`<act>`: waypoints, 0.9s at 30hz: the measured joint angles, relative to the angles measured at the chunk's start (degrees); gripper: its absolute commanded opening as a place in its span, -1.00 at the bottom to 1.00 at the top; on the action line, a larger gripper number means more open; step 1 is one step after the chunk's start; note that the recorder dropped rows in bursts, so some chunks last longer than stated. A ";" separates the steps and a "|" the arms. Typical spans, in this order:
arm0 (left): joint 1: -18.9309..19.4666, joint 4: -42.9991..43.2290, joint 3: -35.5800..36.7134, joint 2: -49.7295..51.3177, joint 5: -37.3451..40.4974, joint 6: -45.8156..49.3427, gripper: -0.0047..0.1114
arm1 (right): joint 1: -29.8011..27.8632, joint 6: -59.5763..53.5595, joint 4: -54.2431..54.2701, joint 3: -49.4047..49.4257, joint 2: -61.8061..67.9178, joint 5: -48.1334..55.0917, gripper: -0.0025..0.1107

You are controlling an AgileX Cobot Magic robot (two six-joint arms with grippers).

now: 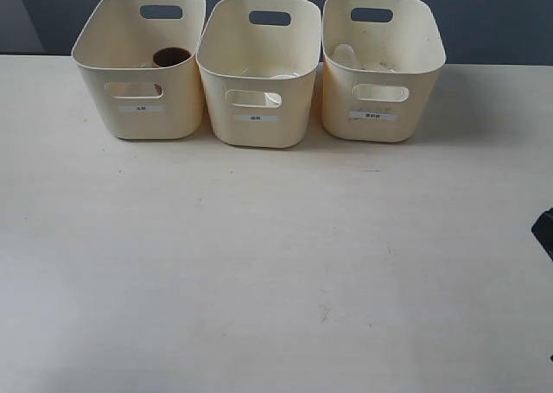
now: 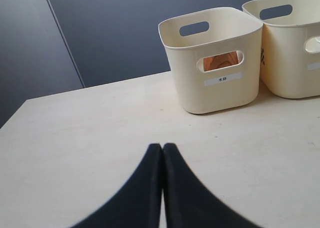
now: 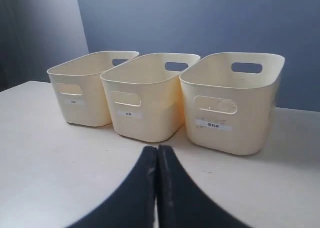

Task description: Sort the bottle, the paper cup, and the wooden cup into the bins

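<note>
- Three bins sit in a row at the far edge of the table (image 1: pixel 259 263): left bin (image 1: pixel 138 65), middle bin (image 1: pixel 257 73), right bin (image 1: pixel 380 65), all cream tubs nearly touching side by side.
- Left gripper (image 2: pixel 162 153) has its dark fingers pressed flat together with nothing between them, high over bare tabletop. From the fingertips, the left bin is ahead and off to one side, well apart.
- Right gripper (image 3: pixel 157 155) is the same deal, both fingers pressed together and holding nothing. All three bins stand straight ahead of the tips, the right bin nearest.
- Wooden cup (image 1: pixel 171 57) is inside the left bin, its brown rim just poking into sight in the exterior view. The left wrist view also catches reddish-brown wood through that bin's front handle cutout.
- Paper cup (image 1: pixel 281 77): something white is visible low in the middle bin, probably that, but too little shows to be sure.
- Bottle (image 1: pixel 346 58) looks like the pale clear shape leaning against the inside wall of the right bin, pretty blurry though.
- Each bin has a small label on the front, too small to read in the exterior view.
</note>
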 measured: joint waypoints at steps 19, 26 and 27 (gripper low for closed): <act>0.00 0.00 0.00 0.00 0.00 0.00 -0.92 | 0.00 -0.09 -0.96 0.13 -4.18 6.48 -0.97; 0.00 0.00 0.00 0.00 0.00 0.00 -0.92 | 0.00 -0.24 -1.41 0.13 -4.18 6.60 -0.97; 0.00 0.00 0.00 0.00 0.00 0.00 -0.92 | 0.00 -0.24 -1.41 0.13 -4.18 6.60 -0.97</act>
